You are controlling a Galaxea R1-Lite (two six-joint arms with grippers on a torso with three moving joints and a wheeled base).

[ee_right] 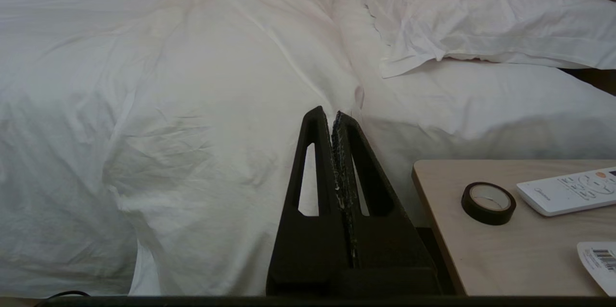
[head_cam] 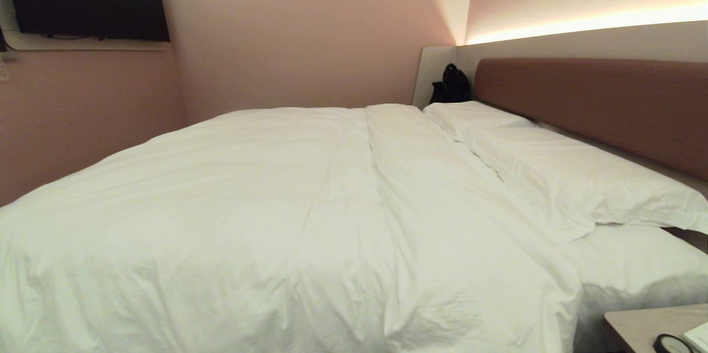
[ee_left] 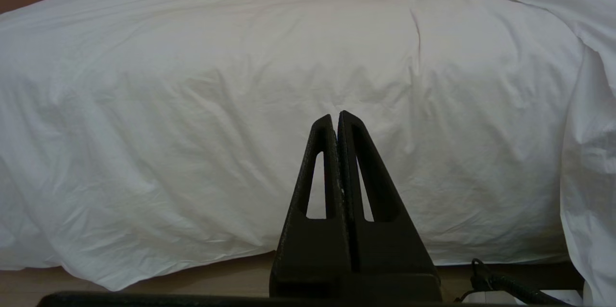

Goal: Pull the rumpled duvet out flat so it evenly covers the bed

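Duvet [head_cam: 265, 214] is lying over most of the bed [head_cam: 636, 264], draping over its near edge, but bunching into a long fold short of the pillows [head_cam: 575, 176]. Left gripper [ee_left: 337, 117] and right gripper [ee_right: 333, 113] are idling pinched closed, empty, facing that near edge, likely parked before any pull.

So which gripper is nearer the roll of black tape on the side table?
Right. The right gripper hangs shut beside the table, the tape just off to its side. The left gripper faces only duvet; no tape shows there.
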